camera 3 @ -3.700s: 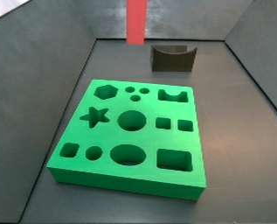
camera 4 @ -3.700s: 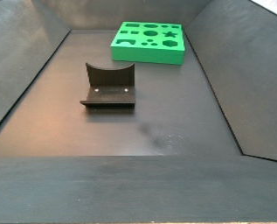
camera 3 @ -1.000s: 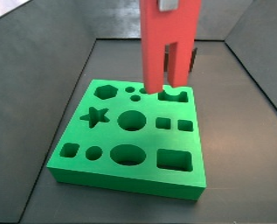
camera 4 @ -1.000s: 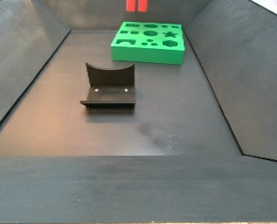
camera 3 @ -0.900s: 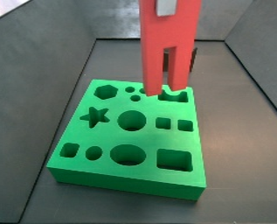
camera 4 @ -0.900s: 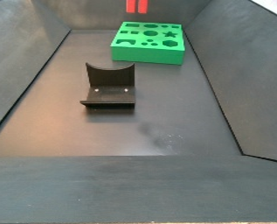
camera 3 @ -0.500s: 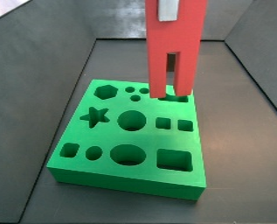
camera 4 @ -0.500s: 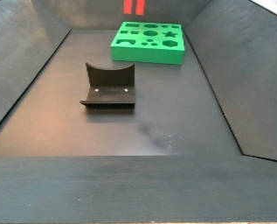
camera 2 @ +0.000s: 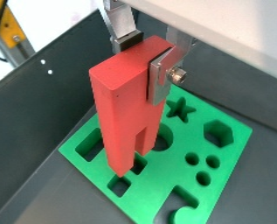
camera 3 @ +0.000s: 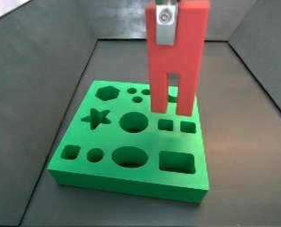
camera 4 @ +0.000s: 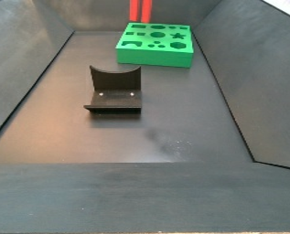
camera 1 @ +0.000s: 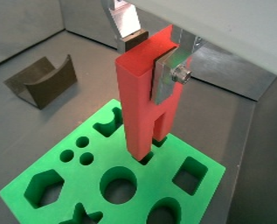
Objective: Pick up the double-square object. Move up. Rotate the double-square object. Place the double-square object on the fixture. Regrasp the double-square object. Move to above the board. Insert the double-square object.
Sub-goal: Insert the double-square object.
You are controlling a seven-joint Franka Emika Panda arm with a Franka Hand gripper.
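The gripper (camera 1: 148,48) is shut on the top of the red double-square object (camera 1: 141,105), which hangs upright with its two prongs pointing down. In both wrist views the silver fingers (camera 2: 164,74) clamp its flat faces. Its prongs (camera 3: 174,99) hang low over the far right part of the green board (camera 3: 154,144), beside the U-shaped cut-out. I cannot tell whether the tips touch the board. The dark fixture (camera 4: 114,90) stands on the floor apart from the board (camera 4: 157,57). Only the object's lower end (camera 4: 140,9) shows in that side view.
Dark sloping walls (camera 4: 25,82) enclose the floor on all sides. The board (camera 2: 164,171) has star, hexagon, circle and square holes. In a wrist view the fixture (camera 1: 45,80) stands beyond the board's corner.
The gripper has carried the double-square object slightly to the right and lower, bringing its prongs closer to the board. The board and fixture have not moved.
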